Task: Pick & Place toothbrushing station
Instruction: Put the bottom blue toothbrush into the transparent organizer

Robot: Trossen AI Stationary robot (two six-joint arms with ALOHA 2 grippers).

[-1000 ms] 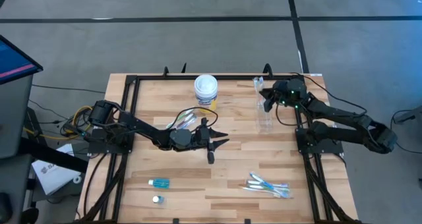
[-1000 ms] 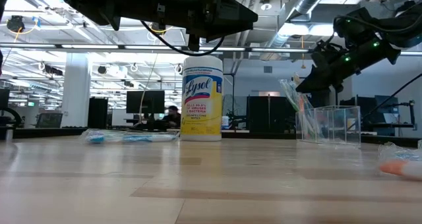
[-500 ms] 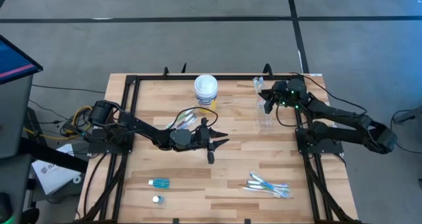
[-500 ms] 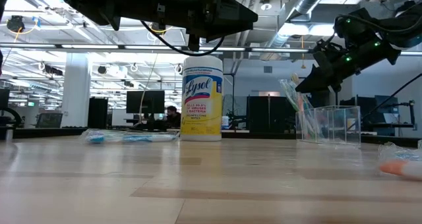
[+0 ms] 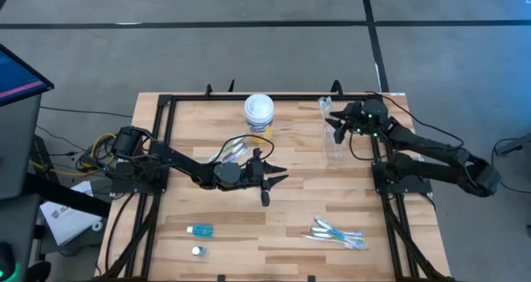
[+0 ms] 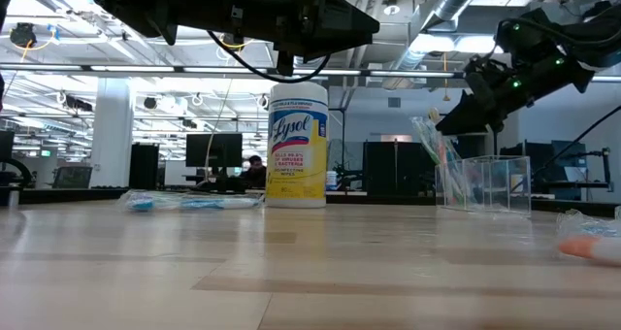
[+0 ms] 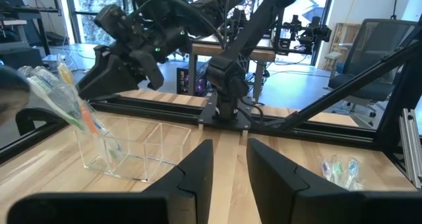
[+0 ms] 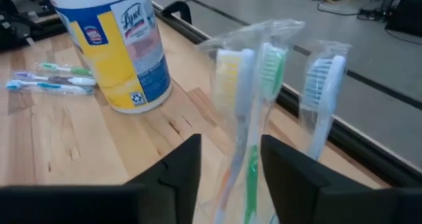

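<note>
Toothbrushes [image 8: 260, 112] in clear wrappers stand leaning in the clear cups [image 5: 333, 141] at the upper right of the high view, touching the rim. Your right gripper [image 5: 335, 123] hovers right beside their heads there, and its wrist view shows two dark fingers [image 8: 178, 168] spread apart with the wrapped brushes between them, nothing clamped. I judge you are either about to grasp a brush or have just let one go; I cannot tell which.

If you grasp, centre the fingers on one handle, close gently because the wrapper looks slippery, and lift straight up so the light cups do not tip.

Your left gripper [image 5: 267, 179] waits near the middle of the high view, fingers apart and empty, well apart from the cups.

The table [image 5: 290, 232] is pale wood planks with a dark frame round it. A canister [image 5: 258, 114] stands at upper centre. More toothbrushes [image 5: 338, 233] lie at lower right, others [image 5: 233, 152] lie by the left arm, and a blue tube [image 5: 199, 230] lies at lower left with a small white cap [image 5: 197, 250] just below it.

Beyond the table, the low view shows an open workshop with ceiling ducts, monitors and desks.
</note>
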